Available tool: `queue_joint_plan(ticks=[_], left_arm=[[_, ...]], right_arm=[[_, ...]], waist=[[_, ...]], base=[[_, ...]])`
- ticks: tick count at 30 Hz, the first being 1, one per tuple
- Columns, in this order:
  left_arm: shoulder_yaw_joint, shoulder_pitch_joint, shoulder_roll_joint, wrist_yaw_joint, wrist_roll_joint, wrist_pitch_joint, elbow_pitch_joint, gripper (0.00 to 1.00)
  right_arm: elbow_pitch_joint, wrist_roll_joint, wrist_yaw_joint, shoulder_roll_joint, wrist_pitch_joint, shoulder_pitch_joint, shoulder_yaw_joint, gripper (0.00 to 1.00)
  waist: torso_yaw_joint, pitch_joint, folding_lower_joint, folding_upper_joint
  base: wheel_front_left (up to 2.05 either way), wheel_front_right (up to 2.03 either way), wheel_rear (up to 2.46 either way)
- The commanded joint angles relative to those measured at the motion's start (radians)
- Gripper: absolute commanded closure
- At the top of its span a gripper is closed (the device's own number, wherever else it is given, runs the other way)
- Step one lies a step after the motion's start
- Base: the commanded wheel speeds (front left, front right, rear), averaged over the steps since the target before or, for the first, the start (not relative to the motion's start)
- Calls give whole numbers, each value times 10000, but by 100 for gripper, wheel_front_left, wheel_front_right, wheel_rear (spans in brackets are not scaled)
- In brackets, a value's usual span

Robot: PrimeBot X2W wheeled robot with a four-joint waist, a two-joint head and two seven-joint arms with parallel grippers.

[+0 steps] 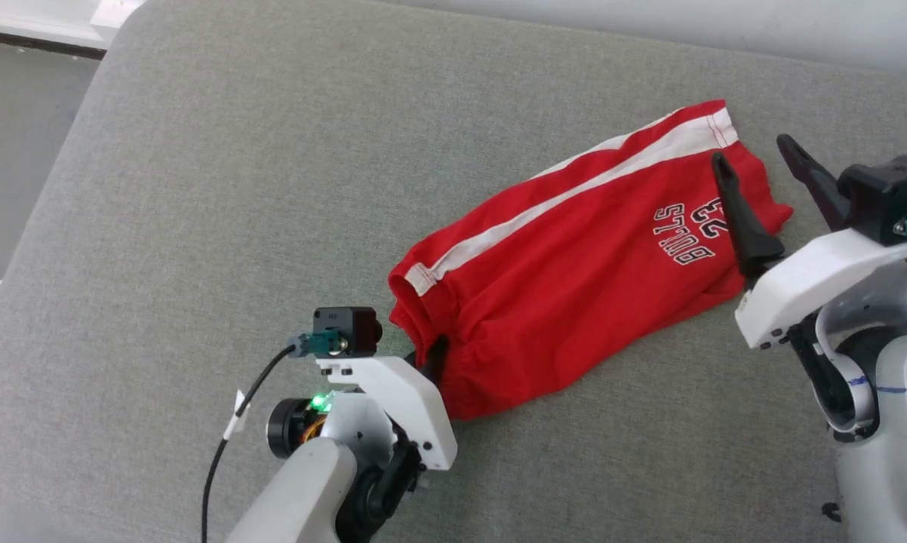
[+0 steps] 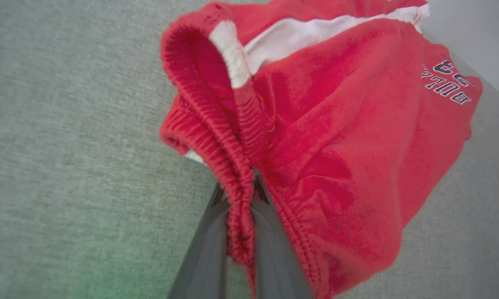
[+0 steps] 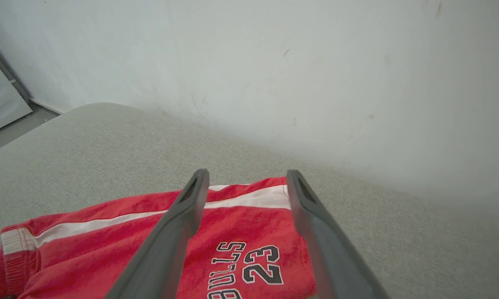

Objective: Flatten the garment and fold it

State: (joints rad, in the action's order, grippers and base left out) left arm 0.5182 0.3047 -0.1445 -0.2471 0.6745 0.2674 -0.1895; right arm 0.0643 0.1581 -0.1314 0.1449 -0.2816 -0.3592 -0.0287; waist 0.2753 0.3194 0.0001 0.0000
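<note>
**Left fingers clamp the waistband of red shorts; right fingers spread above the lettered leg**

The left fingers (image 2: 208,249) are pressed together on the gathered elastic waistband (image 2: 204,108) of a pair of red athletic shorts (image 1: 567,279). In the left wrist view a ridge of ribbed red cloth is squeezed between the two dark fingers, and the waistband opening gapes just beyond them. From the head camera these fingers (image 1: 437,354) are mostly tucked into the fabric at the near left end of the shorts.

The right fingers (image 3: 166,241) stand wide apart and hold nothing. In the right wrist view they frame the far leg hem, with the "BULLS 23" lettering (image 3: 245,270) between them. From the head camera they (image 1: 740,211) sit at the right end of the shorts, one finger over the red cloth beside the lettering (image 1: 687,230), the other out past the hem. They do not touch the fabric.

The shorts lie on a grey upholstered cushion (image 1: 235,188), running diagonally from the near left to the far right, with some rumpling near the waistband. A white stripe (image 1: 574,188) runs along their far edge.

A black cable (image 1: 219,452) loops from the left wrist. A pale wall (image 3: 316,62) rises behind the cushion, and grey floor (image 1: 16,113) lies off its left edge.
</note>
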Motion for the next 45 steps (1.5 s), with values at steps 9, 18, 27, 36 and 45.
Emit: queue_joint_plan(ticks=[9, 18, 27, 36, 45], left_arm=[[-162, -174, -105, 346, 245, -459, 115, 100], [-508, -338, -331, 460, 509, -705, 784, 100], [-295, -196, -57, 714, 617, -847, 964, 100], [-186, 85, 129, 907, 696, -961, 706, 100], [-181, 149, 118, 923, 754, -976, 476, 100]], right_arm=[[-212, 27, 7, 456, -741, -597, 181, 0], [-1046, -335, 7, 1176, -2788, -1428, 658, 0], [-1479, -419, 7, 1370, -5011, -1598, 1141, 0], [-1486, 107, 7, 1086, -6519, -1482, 1143, 0], [-955, 822, 7, 800, -8242, -972, 1179, 100]], waist=[[166, 143, -1, 0], [573, 644, -1, 0], [984, 1145, -1, 0], [1197, 1420, -1, 0], [1323, 1278, -1, 0]], base=[[0, 0, 0], [0, 0, 0], [0, 0, 0], [0, 0, 0], [0, 0, 0]])
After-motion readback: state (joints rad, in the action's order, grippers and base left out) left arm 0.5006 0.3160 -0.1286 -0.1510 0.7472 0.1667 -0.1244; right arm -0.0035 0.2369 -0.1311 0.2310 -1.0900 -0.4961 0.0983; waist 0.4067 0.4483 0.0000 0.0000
